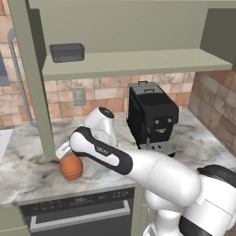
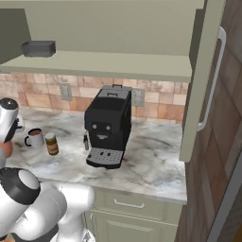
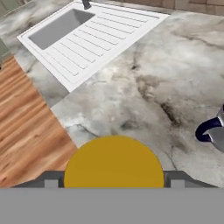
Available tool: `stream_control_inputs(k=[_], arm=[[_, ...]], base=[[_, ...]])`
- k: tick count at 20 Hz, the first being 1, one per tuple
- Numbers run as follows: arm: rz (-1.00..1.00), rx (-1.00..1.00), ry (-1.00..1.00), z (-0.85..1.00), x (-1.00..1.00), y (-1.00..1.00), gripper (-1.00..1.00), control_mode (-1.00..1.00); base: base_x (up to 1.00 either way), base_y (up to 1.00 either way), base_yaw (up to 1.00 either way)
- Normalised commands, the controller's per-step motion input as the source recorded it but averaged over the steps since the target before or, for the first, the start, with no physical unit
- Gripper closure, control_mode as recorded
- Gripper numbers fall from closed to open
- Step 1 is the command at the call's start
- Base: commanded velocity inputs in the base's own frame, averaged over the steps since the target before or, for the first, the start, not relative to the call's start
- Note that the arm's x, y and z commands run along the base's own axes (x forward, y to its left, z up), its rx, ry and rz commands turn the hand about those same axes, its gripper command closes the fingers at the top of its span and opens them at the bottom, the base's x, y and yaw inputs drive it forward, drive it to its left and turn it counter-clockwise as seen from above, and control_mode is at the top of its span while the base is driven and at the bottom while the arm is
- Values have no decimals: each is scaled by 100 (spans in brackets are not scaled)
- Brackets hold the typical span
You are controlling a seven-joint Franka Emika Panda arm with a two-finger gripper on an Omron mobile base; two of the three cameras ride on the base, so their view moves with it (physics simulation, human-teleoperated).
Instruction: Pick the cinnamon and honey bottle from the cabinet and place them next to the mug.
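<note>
My gripper is shut on the honey bottle, a squat orange bottle standing low at the counter's front left. In the hand view its yellow cap sits between my fingers. The white mug with dark liquid stands on the counter, and its blue handle shows at the hand view's right edge. The slim brown cinnamon stands just right of the mug. A sliver of the honey bottle shows left of the mug. The cabinet hangs open above.
A black coffee machine stands mid-counter, right of the mug. A dark tray rests on the cabinet shelf. The cabinet's left door hangs open above the counter. A white sink drainboard lies beyond, with wood floor past the counter edge.
</note>
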Motion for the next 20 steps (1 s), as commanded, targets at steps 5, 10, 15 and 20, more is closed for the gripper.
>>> stream_control_inputs(k=[5, 10, 15, 20], arm=[[-10, 0, 0, -12, 0, 9, 100, -100], [-14, 0, 0, -5, 0, 0, 100, -100], [-7, 0, -7, 0, -1, 0, 100, -100], [1, 0, -16, 0, 0, 0, 100, -100]], base=[[0, 0, 0], [0, 0, 0], [0, 0, 0], [0, 0, 0]])
